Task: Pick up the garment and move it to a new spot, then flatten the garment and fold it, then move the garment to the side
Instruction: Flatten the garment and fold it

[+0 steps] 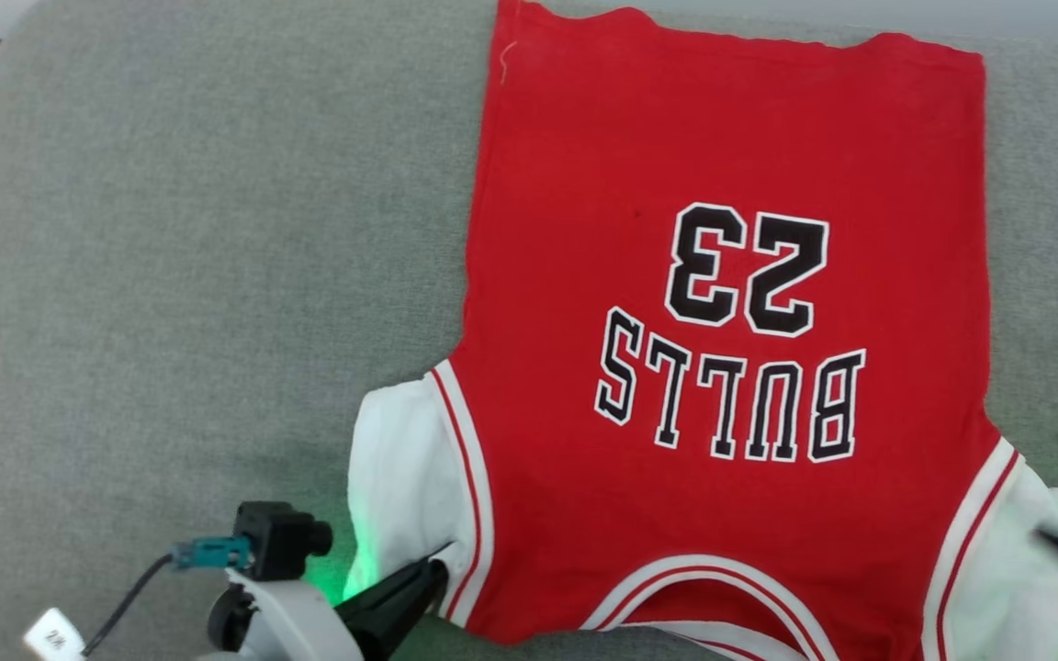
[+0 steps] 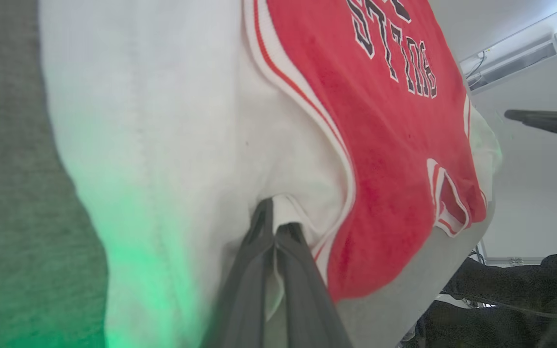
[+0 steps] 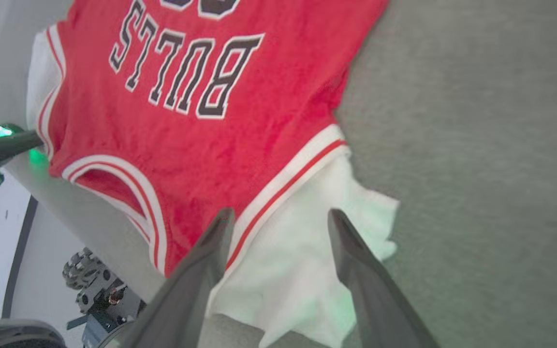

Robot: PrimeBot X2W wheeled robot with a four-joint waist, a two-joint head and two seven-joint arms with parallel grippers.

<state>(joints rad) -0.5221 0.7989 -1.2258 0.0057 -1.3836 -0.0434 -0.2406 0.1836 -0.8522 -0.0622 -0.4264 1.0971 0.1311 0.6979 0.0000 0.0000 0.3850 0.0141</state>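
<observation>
desk (image 1: 171, 275): stretching grey and fabric-covered across the whole head view.
wrist camera (image 1: 281, 539): sitting black on the left arm at the lower left of the head view, with a teal plug (image 1: 212, 554) and a dark cable beside it, running toward a white tag (image 1: 53, 636).
green glow (image 1: 350, 560): spilling over the desk and the cloth just beside the left arm.
left gripper (image 1: 437, 569): reaching up from the lower left and pressing both fingers together on the near edge of the left sleeve (image 1: 400, 468), pinching a fold of white cloth between them in the left wrist view.
garment (image 1: 722, 367): lying flat and face up on the right half of the desk, showing "BULLS" and "23" upside down in the head view, pointing its collar toward the robot and its hem toward the far edge.
collar (image 1: 703, 574): curving in red-and-white striped trim at the bottom of the head view, sitting close to the near edge of the desk.
right sleeve (image 1: 1007, 588): spreading white and rumpled past the striped armhole trim at the lower right.
right gripper (image 3: 281, 217): holding its two dark fingers well apart, straddling the striped trim and the right sleeve in the right wrist view, gripping nothing; appearing as a blurred dark finger at the right edge of the head view.
</observation>
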